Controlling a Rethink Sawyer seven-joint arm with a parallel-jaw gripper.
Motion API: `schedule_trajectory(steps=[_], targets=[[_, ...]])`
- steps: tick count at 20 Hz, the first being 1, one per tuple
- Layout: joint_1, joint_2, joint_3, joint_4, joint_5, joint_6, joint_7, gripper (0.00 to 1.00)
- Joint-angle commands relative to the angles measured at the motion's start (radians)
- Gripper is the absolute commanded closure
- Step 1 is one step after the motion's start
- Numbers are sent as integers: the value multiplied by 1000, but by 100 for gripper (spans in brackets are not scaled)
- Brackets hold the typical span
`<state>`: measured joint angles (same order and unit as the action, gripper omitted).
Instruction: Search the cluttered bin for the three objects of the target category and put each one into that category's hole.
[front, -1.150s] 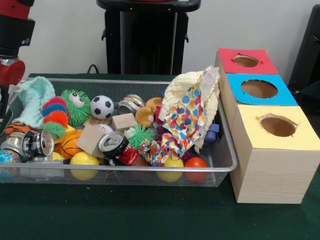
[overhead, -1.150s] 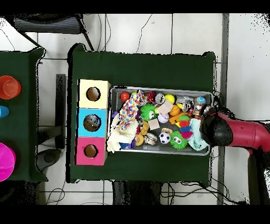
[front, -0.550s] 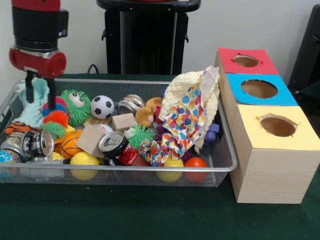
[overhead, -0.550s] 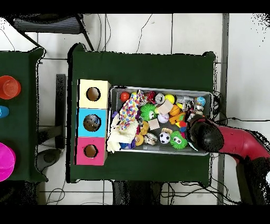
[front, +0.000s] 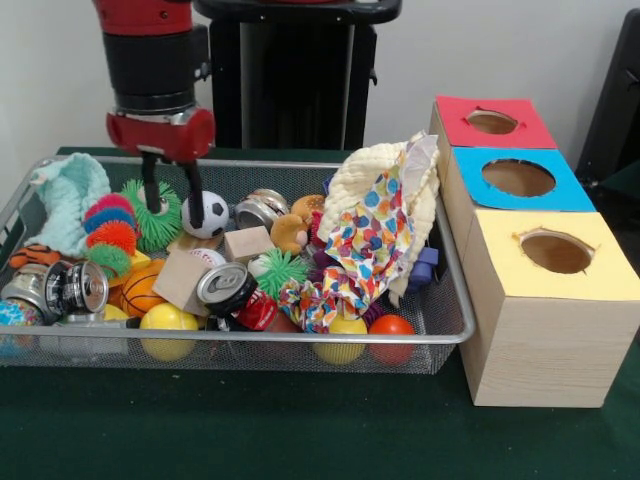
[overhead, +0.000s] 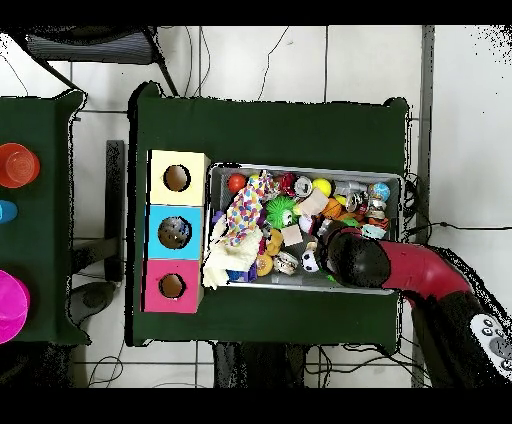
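Green cloth covers the bench, where the bin (front: 455, 335) sits packed with clutter beside the boxes. Red-topped box's hole (front: 492, 122), at the far end, shows nothing inside, so sorting seems barely begun. Open and empty, the claw (front: 171, 205) hangs over the toys.

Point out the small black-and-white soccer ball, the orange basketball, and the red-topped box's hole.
Black-and-white soccer ball (front: 209, 213), front view, its middle.
Orange basketball (front: 140, 290), front view, its visible side.
Red-topped box's round hole (front: 492, 122), front view, the opening.
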<state>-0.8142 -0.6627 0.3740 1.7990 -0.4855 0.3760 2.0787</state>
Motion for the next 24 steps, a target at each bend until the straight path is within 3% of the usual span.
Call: schedule_trajectory(steps=[1, 7, 13, 20, 24], targets=[[55, 22, 34, 142, 64, -99, 160, 0], [114, -69, 22, 242, 162, -125, 233, 0], [178, -110, 12, 314, 262, -183, 274, 0], [246, 41, -74, 249, 289, -331, 250, 0], [273, 100, -141, 228, 302, -356, 234, 0]])
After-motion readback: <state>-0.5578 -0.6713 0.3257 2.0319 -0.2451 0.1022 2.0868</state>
